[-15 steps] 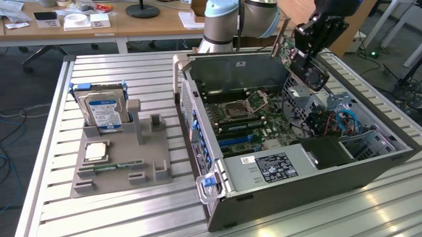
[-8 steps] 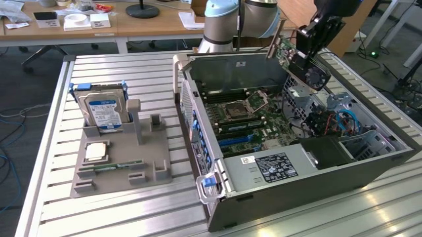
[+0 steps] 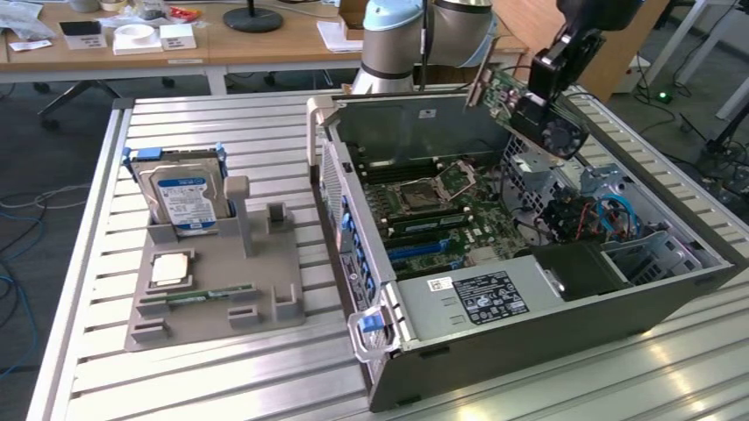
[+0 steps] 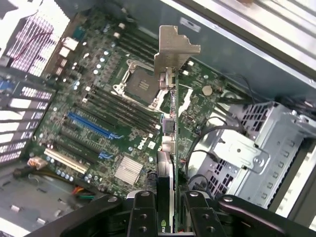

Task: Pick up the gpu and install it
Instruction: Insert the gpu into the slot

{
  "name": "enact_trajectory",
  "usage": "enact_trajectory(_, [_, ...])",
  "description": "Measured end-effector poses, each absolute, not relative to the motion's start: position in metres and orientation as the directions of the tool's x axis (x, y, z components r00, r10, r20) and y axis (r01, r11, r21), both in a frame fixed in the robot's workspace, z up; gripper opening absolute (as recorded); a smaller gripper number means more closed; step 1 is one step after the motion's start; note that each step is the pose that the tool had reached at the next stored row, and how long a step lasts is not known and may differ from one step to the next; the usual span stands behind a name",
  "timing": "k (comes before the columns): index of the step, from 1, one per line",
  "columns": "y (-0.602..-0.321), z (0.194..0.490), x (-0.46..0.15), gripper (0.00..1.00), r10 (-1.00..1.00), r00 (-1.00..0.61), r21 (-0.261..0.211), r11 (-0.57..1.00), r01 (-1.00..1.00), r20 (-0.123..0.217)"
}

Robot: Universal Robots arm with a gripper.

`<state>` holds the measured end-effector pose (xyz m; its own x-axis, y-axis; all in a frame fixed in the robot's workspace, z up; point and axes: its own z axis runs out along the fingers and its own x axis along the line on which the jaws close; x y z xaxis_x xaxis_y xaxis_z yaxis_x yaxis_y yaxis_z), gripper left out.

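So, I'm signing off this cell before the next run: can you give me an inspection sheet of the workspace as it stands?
Surface: slatted metal table, carrying an open computer case and a grey parts holder.
Job's things: gpu held tilted above the case, over the motherboard; not seated in a slot.
Clutter: hard drive upright in the holder, with a processor chip lying flat and RAM stick standing on its long edge.
Grippers: gripper shut on the gpu's edge.
Cables: blue cables inside the case; loose cables on the floor at the exterior view's left.
Surroundings: wooden desks behind the table.
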<state>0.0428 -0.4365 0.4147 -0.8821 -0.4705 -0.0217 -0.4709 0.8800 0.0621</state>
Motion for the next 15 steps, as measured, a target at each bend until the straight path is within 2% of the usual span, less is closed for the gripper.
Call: enact_trajectory(15, [-0.4365, 0.4124, 0.0428, 0.26, -0.692, -0.722, 0.062, 0.72, -0.691, -0.022])
